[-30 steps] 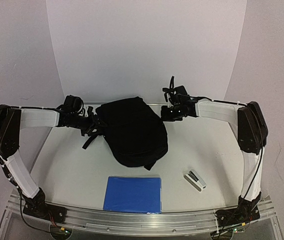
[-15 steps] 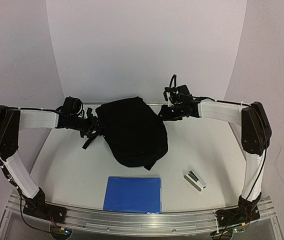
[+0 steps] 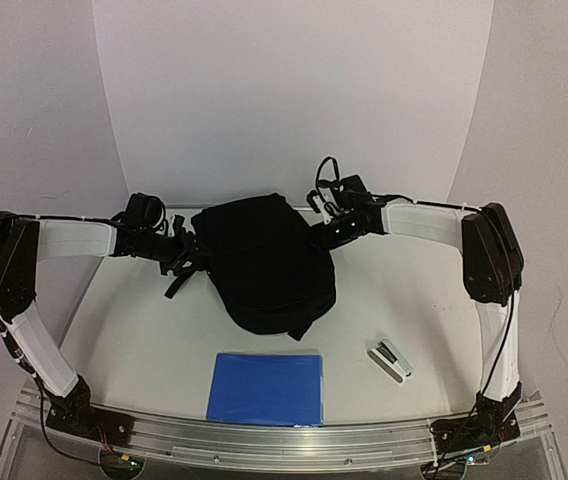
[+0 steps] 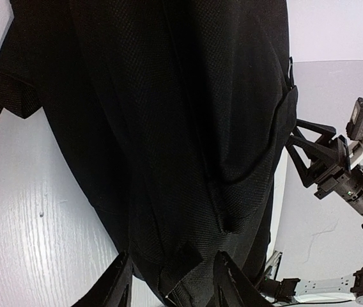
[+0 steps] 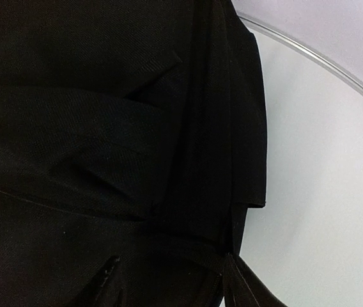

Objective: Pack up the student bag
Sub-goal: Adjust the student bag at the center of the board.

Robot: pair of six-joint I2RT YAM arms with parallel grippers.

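Black fabric, bag-opening step: both end effectors at the student bag (image 3: 269, 265), nothing packed yet.

Bag lies closed at centre frame on the counter (image 3: 414, 290). Left end effector (image 3: 186, 252) is at its left edge with a fold bunched between the fingers (image 4: 119, 284); cannot tell if clenched. Right end effector (image 3: 326, 232), at the upper-right edge, is released, fingers (image 5: 107, 274) straddling fabric. Next move, as I judge it: pinch and spread the opening. Blue notebook (image 3: 265, 388) and stapler (image 3: 389, 359) wait lower in frame.

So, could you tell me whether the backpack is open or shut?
Apparently shut: the backpack shows only black outer fabric in all three views, no gap or lining; the zip itself cannot be made out.
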